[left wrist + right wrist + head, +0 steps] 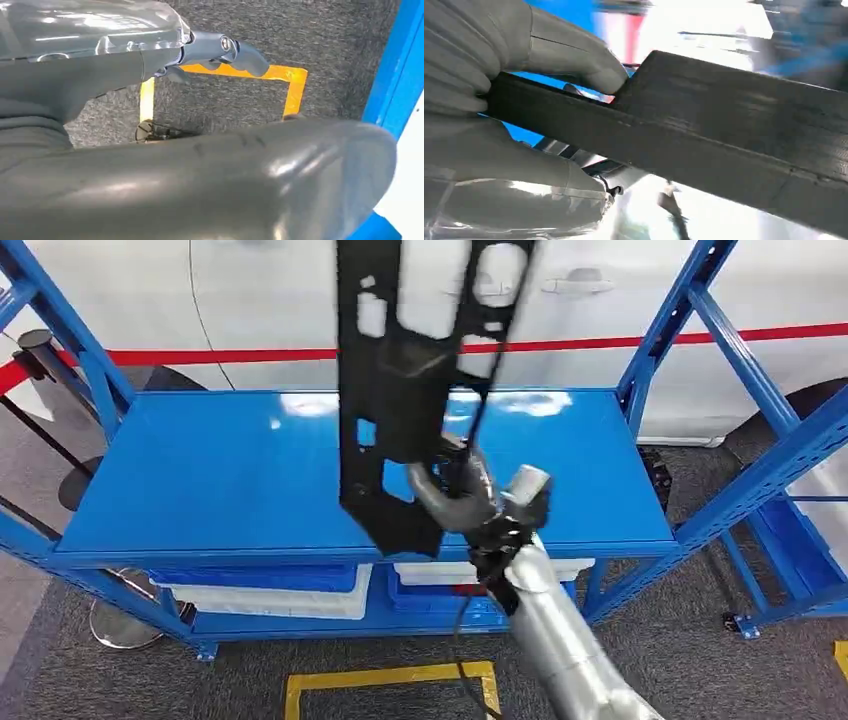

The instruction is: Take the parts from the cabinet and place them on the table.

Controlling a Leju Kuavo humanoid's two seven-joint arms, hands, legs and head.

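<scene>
The right robot hand [470,502] clasps a long black perforated panel [400,390] near its lower end, thumb and fingers [574,55] pressed against its opposite faces. The panel stands nearly upright above the front half of the blue shelf [250,480], its upper end running out of the head view. The shelf belongs to a blue steel rack [745,360]. Under the shelf sit a blue bin [250,578] and a white bin [290,602]. Behind the rack stands a white car body with a red stripe [700,337]. A yellow taped outline [390,680] marks the grey carpet in front. The left robot hand [220,50] hangs above that carpet holding nothing, its fingers loosely spread.
</scene>
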